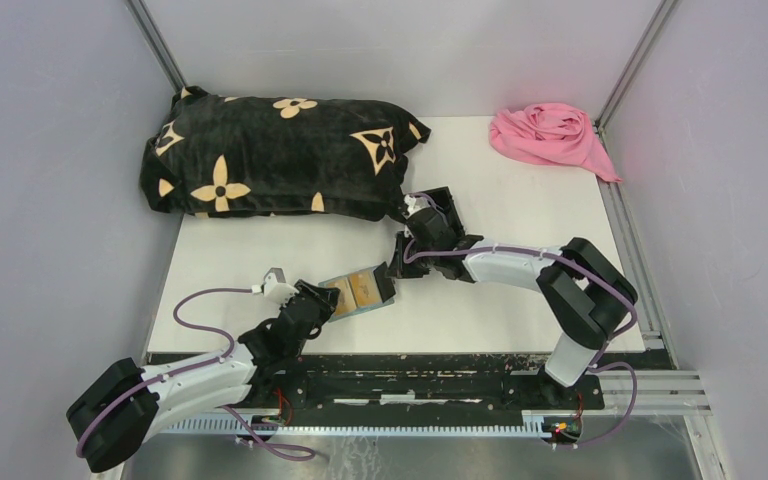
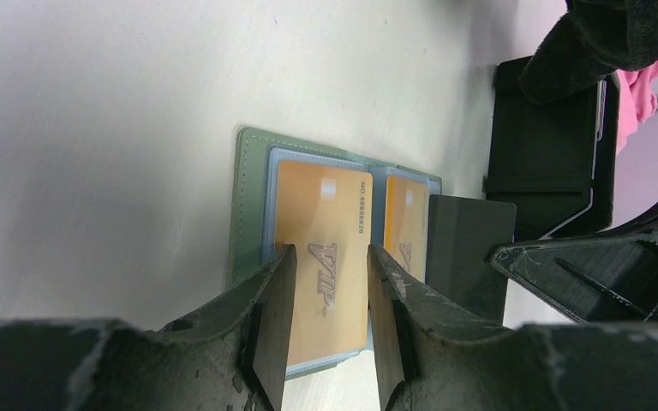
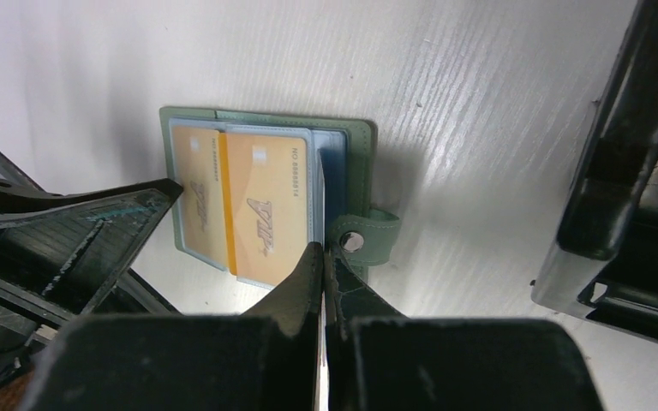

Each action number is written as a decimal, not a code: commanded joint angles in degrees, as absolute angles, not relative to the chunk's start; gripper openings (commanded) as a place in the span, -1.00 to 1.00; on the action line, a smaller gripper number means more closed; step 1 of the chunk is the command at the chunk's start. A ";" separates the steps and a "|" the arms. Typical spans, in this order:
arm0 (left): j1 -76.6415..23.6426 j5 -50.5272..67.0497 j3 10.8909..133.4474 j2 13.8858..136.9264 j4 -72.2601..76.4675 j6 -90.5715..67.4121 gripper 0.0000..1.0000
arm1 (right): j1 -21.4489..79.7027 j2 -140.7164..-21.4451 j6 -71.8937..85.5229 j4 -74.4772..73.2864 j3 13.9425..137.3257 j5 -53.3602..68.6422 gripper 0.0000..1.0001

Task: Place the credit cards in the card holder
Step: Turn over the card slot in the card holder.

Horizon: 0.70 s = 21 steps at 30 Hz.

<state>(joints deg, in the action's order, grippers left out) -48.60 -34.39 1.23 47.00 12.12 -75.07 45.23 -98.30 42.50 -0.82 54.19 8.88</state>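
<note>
- Clearly, the card holder [image 3: 355, 137] lay open and flat on the matte white table [image 3: 480, 77], left of centre in the right wrist view. It was a soft sage-green rectangle with a rounded snap tab [image 3: 368, 235].
- Two glossy tan credit cards [image 3: 266, 205] sat side by side in its clear sleeves, each bearing silvery VIP lettering.
- The left gripper [image 2: 330, 257] had its scuffed black fingers partly spread, one along each long edge of the nearer card; we could not tell whether they touched it.
- The right gripper [image 3: 323, 253] had its fingers pressed together, the tip at the sleeve edge just beside the tab.
- A hard black box [image 3: 617, 171] filled the right of that view.
- In the top view, a plush black cushion [image 1: 270, 155] with cream flowers lay upper left, and a crumpled pink cloth [image 1: 550, 135] upper right.
</note>
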 commanded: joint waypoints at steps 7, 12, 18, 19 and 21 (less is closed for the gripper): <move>-48.52 -33.83 0.75 46.93 7.13 -75.75 -0.13 | 45.26 -93.45 46.24 4.67 54.06 9.40 -0.98; -48.50 -33.84 0.86 46.71 7.03 -75.81 -0.14 | 45.78 -93.98 46.70 4.45 55.13 9.53 -0.98; -48.47 -33.75 0.97 46.63 7.03 -75.78 -0.14 | 47.01 -95.64 47.51 5.71 55.96 9.75 -0.98; -48.47 -33.75 1.03 46.66 7.03 -75.75 -0.15 | 47.46 -95.82 47.47 5.70 56.30 9.63 -0.98; -48.51 -33.83 1.14 46.84 7.03 -75.68 -0.15 | 48.09 -96.25 47.57 5.55 57.02 9.45 -0.98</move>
<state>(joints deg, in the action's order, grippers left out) -48.60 -34.20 1.23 46.35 11.25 -75.07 46.65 -95.70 46.76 2.90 53.69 9.23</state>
